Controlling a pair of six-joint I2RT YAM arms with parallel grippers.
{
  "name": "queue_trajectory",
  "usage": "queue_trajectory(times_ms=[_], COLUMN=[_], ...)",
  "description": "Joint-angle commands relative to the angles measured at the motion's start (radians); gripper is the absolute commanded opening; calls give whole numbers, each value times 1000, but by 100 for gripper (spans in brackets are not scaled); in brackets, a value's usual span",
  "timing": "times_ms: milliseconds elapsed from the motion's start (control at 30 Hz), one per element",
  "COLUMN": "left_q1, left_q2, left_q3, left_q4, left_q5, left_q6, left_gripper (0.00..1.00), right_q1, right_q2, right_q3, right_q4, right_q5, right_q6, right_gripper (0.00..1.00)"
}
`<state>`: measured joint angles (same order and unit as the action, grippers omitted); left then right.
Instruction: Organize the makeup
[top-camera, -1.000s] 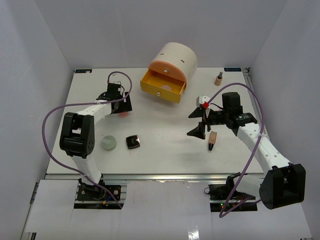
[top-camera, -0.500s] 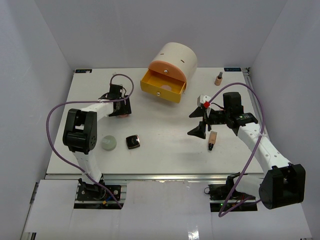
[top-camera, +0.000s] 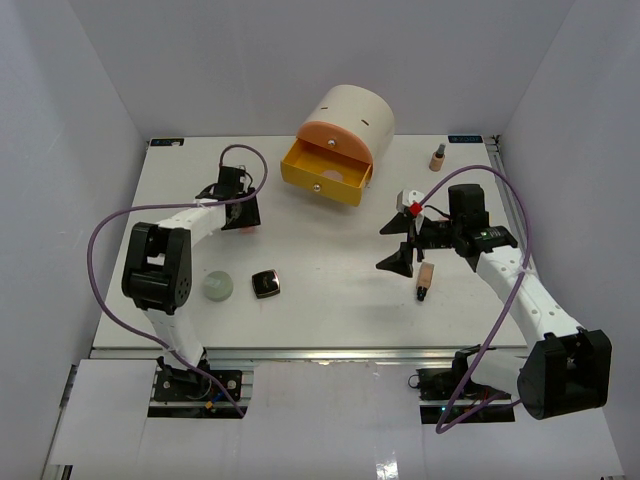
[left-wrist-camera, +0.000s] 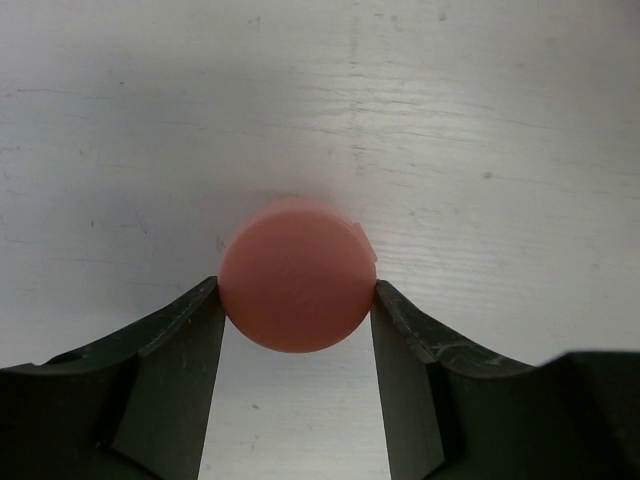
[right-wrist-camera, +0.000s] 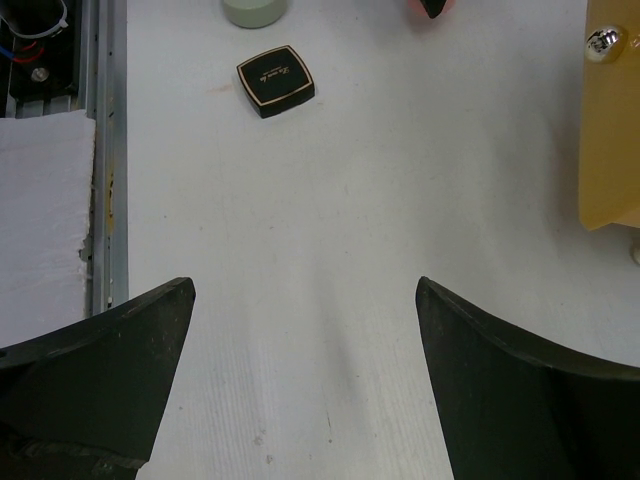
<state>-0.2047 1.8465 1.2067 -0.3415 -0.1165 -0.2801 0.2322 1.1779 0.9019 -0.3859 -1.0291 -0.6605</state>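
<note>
Your left claw (left-wrist-camera: 297, 290) is clamping the pink jar (left-wrist-camera: 297, 275).
Your right claw (right-wrist-camera: 305, 285) is hanging wide apart.

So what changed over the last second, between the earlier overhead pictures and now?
The left tool closed in on the pink jar; its fingers now touch both sides of it, and the jar is not lifted. The left arm shifted only slightly. Unchanged: the right tool, open beside the lying tan bottle; the green jar, black compact, far bottle and the drum with its yellow drawer open.
</note>
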Motion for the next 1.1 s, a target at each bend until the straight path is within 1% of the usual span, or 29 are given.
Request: queue_trajectory(times_ms=[0,133,233,267,333,500,633,767,867,900,967,1067], left_q1=[-62,-108,-134,-142,-157,-180,-202,-212,-216,-217,-219,-219], left_q2=[-246,-325,-326,-316,-282,-105,-1,76,86,84,79,69], left_q3=[4,40,99,140,209,402,534,646,658,659,661,664], left_q4=[48,72,75,76,75,47,15,-43,-57,-57,-60,-60], left_q5=[72,113,133,149,163,166,154,132,132,132,102,102], left_q6=[-43,-84,-105,-108,-107,-108,-98,-86,-76,-71,-63,-53], left_gripper=[30,27,27,27,26,27,33,52,73,78,84,89], right_q1=[-11,-12,-15,-17,-17,-25,-37,-42,-43,-44,-44,-44], right_q2=[-30,-27,-24,-24,-23,-18,-18,-15,-12,-11,-8,-4], right_q3=[0,-1,-1,-1,-3,-3,-4,-5,-5,-6,-6,-7], right_q4=[27,27,28,28,28,28,28,28,31,30,29,27], right_q5=[-35,-33,-32,-32,-32,-29,-34,-37,-38,-39,-41,-48], right_q6=[6,7,9,9,9,10,10,12,12,13,12,12], right_gripper=[98,98,98,98,98,98,98,98,98,98,98,98])
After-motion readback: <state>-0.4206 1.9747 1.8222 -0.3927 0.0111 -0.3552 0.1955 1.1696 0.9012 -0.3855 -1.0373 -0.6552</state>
